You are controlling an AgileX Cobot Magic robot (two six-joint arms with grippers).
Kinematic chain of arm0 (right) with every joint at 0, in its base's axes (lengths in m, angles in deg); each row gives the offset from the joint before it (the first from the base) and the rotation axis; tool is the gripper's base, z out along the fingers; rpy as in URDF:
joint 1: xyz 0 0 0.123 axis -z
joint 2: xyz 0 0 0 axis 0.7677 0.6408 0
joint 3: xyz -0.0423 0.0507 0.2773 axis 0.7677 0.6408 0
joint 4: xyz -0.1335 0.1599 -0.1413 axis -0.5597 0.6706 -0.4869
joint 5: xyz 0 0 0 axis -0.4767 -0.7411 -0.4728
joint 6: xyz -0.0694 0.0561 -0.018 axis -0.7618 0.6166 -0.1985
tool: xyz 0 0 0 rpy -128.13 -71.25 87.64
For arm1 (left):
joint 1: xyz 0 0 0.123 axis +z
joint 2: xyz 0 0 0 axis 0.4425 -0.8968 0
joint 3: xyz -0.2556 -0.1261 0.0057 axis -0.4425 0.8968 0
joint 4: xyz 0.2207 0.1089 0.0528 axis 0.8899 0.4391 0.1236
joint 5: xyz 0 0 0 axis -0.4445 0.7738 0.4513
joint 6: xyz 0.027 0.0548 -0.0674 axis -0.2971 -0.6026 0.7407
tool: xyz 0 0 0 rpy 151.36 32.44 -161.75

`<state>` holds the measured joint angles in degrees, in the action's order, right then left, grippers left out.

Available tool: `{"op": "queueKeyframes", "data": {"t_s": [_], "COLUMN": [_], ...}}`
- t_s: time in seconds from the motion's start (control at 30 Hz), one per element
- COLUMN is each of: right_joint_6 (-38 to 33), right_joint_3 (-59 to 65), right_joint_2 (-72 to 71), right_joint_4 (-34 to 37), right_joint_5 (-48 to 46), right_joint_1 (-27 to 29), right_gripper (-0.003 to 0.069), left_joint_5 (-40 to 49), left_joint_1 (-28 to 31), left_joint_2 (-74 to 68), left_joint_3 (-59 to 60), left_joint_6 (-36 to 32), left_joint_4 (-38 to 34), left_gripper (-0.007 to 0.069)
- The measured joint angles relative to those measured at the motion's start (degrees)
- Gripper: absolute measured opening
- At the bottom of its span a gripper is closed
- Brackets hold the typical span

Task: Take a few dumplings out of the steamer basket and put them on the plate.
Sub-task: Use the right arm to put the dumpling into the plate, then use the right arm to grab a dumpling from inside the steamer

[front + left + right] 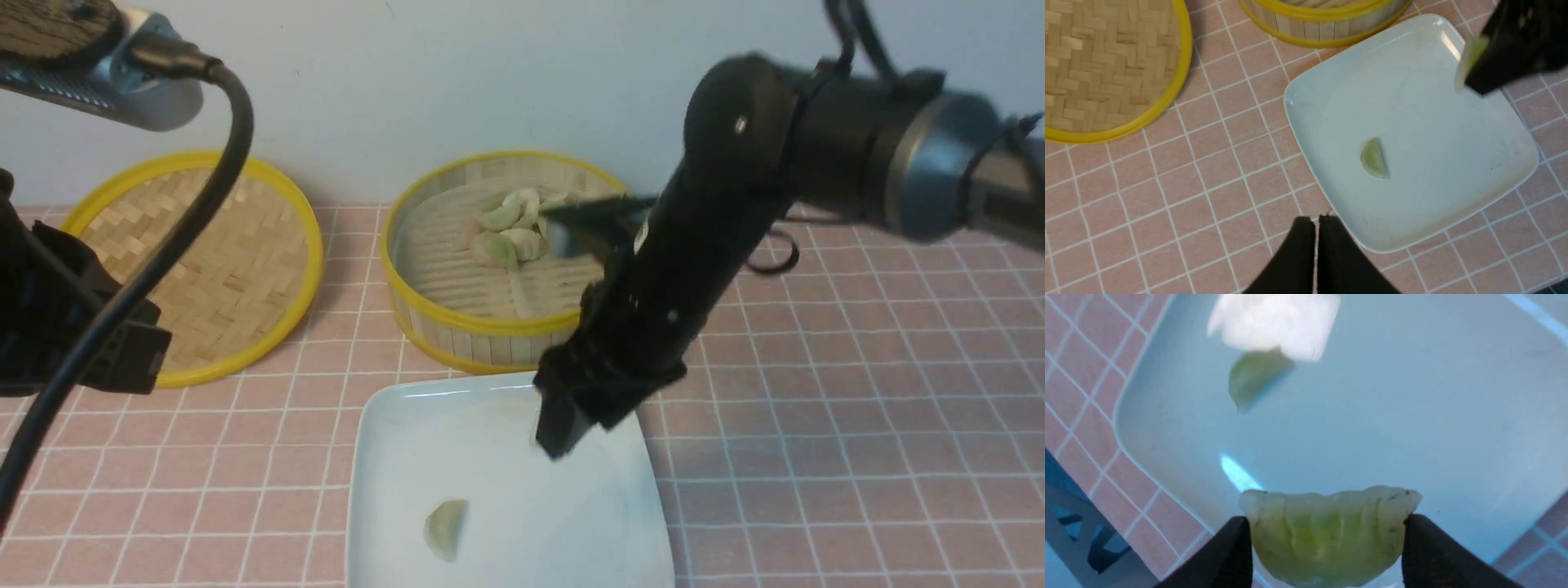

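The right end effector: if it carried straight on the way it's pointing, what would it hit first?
Probably the white plate, under the dumpling it grips, though the height between them is unclear.

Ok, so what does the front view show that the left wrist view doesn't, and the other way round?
Only the front view: the heap of dumplings inside the steamer.

Only the left wrist view: the dumpling in the right tool.

Both: the steamer basket, the woven lid, and the white plate with one dumpling lying on it.
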<state>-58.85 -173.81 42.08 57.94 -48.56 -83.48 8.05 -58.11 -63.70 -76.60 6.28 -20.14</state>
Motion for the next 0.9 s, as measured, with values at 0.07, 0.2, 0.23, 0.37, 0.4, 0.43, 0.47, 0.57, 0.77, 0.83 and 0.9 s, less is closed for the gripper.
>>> {"op": "queueKeyframes", "data": {"t_s": [0.07, 0.2, 0.23, 0.37, 0.4, 0.43, 0.47, 0.57, 0.77, 0.83, 0.9], "right_joint_6": [-0.05, 0.02, 0.02, 0.02, 0.02, 0.13, 0.20, 0.68, 2.76, 2.87, 1.72], "right_joint_3": [2.34, 2.86, 2.81, 2.63, 2.49, 1.89, 1.01, -2.84, -14.21, -17.89, -21.88], "right_joint_2": [0.85, 2.06, 2.12, 2.17, 2.17, 2.17, 2.17, 2.17, 2.61, 3.57, 5.74], "right_joint_4": [-0.07, 1.35, 2.10, 3.67, 3.67, 3.51, 3.24, 1.33, -6.01, -8.35, -9.85], "right_joint_5": [3.56, 7.73, 8.43, 9.54, 9.54, 9.48, 9.42, 9.43, 11.37, 13.78, 16.72], "right_joint_1": [-1.10, -1.37, -1.37, -1.37, -1.37, -1.25, -1.00, 0.15, 4.63, 6.33, 8.15], "right_gripper": [0.0429, 0.0429, 0.0429, 0.0447, 0.0464, 0.0498, 0.0528, 0.0579, 0.0589, 0.0576, 0.0556], "left_joint_5": [0.00, 0.00, 0.00, 0.00, 0.00, 0.00, 0.00, 0.00, 0.00, 0.00, 0.00], "left_joint_1": [0.00, 0.00, 0.00, 0.00, 0.00, 0.00, 0.00, 0.00, 0.00, 0.00, 0.00], "left_joint_2": [0.00, 0.00, 0.00, 0.00, 0.00, 0.00, 0.00, 0.00, 0.00, 0.00, 0.00], "left_joint_3": [0.00, 0.00, 0.00, 0.00, 0.00, 0.00, 0.00, 0.00, 0.00, 0.00, 0.00], "left_joint_6": [0.00, 0.00, 0.00, 0.00, 0.00, 0.00, 0.00, 0.00, 0.00, 0.00, 0.00], "left_joint_4": [0.00, 0.00, 0.00, 0.00, 0.00, 0.06, 0.06, 0.11, 0.11, 0.11, 0.11], "left_gripper": [-0.0006, -0.0006, -0.0006, -0.0006, -0.0006, -0.0006, -0.0006, -0.0006, -0.0006, -0.0006, -0.0006]}}
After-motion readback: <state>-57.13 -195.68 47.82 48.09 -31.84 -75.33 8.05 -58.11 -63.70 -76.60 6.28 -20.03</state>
